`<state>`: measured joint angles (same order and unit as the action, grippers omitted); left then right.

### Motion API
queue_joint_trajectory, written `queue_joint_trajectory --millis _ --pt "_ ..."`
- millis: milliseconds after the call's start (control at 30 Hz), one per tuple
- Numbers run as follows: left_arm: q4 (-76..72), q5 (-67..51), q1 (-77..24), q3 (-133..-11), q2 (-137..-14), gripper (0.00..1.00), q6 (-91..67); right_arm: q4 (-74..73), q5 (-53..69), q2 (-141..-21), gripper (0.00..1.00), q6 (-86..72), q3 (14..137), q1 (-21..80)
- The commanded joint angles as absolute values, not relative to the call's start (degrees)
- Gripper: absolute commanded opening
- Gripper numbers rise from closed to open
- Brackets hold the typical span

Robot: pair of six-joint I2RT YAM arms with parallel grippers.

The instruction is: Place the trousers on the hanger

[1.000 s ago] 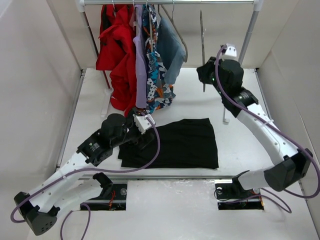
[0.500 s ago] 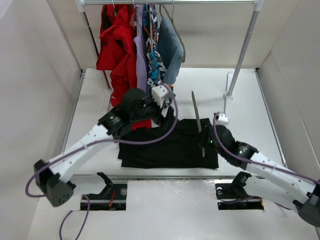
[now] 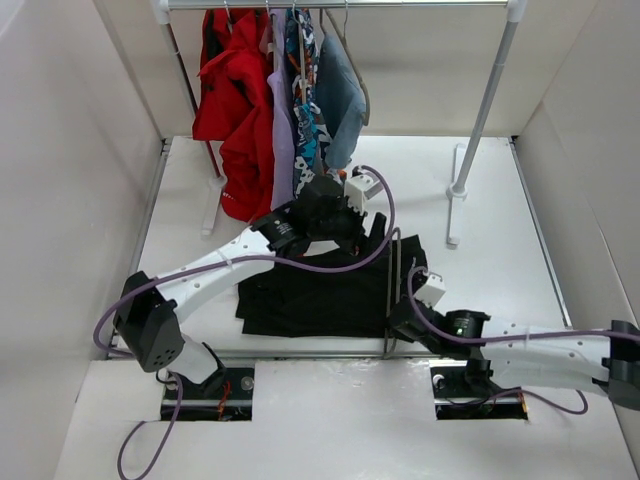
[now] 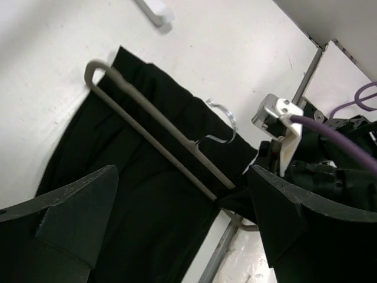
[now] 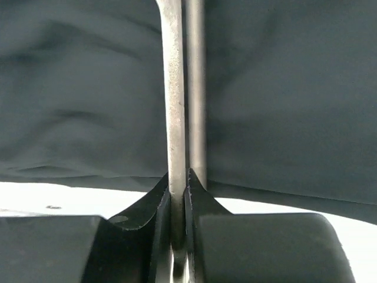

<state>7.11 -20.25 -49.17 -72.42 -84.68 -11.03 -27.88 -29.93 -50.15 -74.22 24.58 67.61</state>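
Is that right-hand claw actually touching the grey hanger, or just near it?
Touching. The right wrist view shows the right gripper closed on the hanger, its bar pinched between the jaws.

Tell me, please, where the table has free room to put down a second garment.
Bare table lies right of the trousers, up to the right wall, and at the back between the hung clothes and the rack post. The middle is crowded: the left arm, the right arm and the hanger meet over the trousers.
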Motion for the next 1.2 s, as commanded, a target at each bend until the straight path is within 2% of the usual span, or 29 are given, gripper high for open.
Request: queue_joint_trajectory --millis 0,133,267,667,767,867,1000,1167 --pt "4.6 -22.5 -49.3 -70.8 -83.2 0.90 -15.9 -25.9 -31.6 -54.2 0.00 -83.0 22.4 69.3" --pt "3.4 -25.2 -49.3 -69.2 -83.8 0.90 -18.9 -21.2 -31.6 -57.7 0.00 -83.9 20.3 69.3" --pt "2.7 -28.3 -50.5 -69.2 -84.3 0.90 -18.9 -20.8 -32.2 -61.4 0.00 -77.1 22.8 69.3" --pt "8.8 -19.0 -49.4 -71.6 -84.8 0.90 -16.8 -43.5 -39.0 -88.5 0.00 -71.2 48.4 73.1" --pt "9.5 -18.8 -48.2 -70.9 -84.8 0.85 -18.3 -46.7 -39.8 -94.1 0.00 -72.1 52.3 74.3" --pt "12.2 -16.7 -47.6 -71.4 -84.8 0.82 -17.7 -45.4 -39.8 -96.2 0.00 -72.1 52.9 74.9" --pt "15.6 -12.8 -45.5 -72.2 -83.5 0.69 -20.6 -43.5 -39.3 -95.7 0.00 -72.1 52.4 75.4" --pt "17.7 -21.4 -43.4 -71.2 -79.3 0.68 -15.0 -35.3 -39.3 -89.8 0.00 -66.7 47.8 75.4"
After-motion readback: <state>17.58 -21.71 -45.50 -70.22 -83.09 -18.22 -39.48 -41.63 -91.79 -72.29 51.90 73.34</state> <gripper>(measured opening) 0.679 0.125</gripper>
